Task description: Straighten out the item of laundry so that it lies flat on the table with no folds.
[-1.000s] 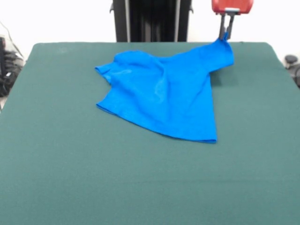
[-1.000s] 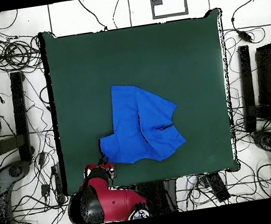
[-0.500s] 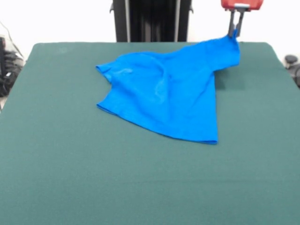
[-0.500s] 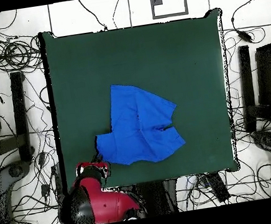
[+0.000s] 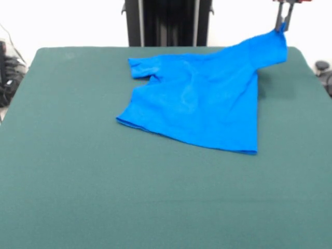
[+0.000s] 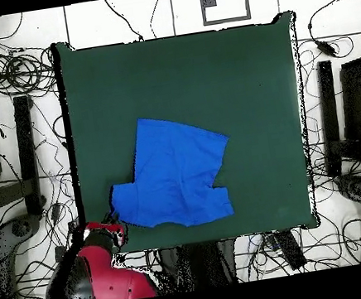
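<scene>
Laundry: blue T-shirt (image 5: 199, 101), spread over far right part of green bench (image 5: 93, 187), mostly open.
Held corner: one sleeve lifted off cloth, right at bench edge.
Fingers: gripper (image 5: 281, 25) pinched on that sleeve tip.
Done: body largely flat, hem and other sleeve lying out.
Left: raised sleeve to set down, soft ripples mid-body to smooth.
Around: cables (image 6: 13, 72) on floor, well apart; nothing blocking.
</scene>
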Controlling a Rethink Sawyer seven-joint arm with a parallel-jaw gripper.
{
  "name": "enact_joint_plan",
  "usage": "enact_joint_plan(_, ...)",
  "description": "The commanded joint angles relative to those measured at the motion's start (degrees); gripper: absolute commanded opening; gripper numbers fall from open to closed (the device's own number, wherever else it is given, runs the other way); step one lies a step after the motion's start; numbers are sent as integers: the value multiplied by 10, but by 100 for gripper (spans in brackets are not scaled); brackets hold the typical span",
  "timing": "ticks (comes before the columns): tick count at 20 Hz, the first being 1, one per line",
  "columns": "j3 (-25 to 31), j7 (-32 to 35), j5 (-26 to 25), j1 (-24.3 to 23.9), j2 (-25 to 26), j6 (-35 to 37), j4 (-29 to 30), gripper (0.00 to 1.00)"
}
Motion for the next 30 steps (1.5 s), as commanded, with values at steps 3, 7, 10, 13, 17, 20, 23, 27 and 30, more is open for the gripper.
enact_joint_plan(3, -30, 153, 150, 92, 44, 80, -81, 0)
enact_joint_plan(7, -16, 152, 169, 94, 80, 50, -101, 0)
enact_joint_plan(10, -3, 154, 168, 83, 109, 22, -116, 0)
enact_joint_plan(13, -2, 154, 173, 86, 129, 9, -128, 0)
enact_joint_plan(17, 5, 181, 162, 87, 136, -20, -131, 100)
enact_joint_plan(20, 3, 190, 167, 96, 139, -26, -131, 100)
enact_joint_plan(23, 8, 201, 157, 92, 138, -31, -128, 100)
enact_joint_plan(27, 10, 203, 151, 89, 138, -35, -128, 100)
enact_joint_plan(30, 4, 191, 159, 93, 139, -19, -130, 100)
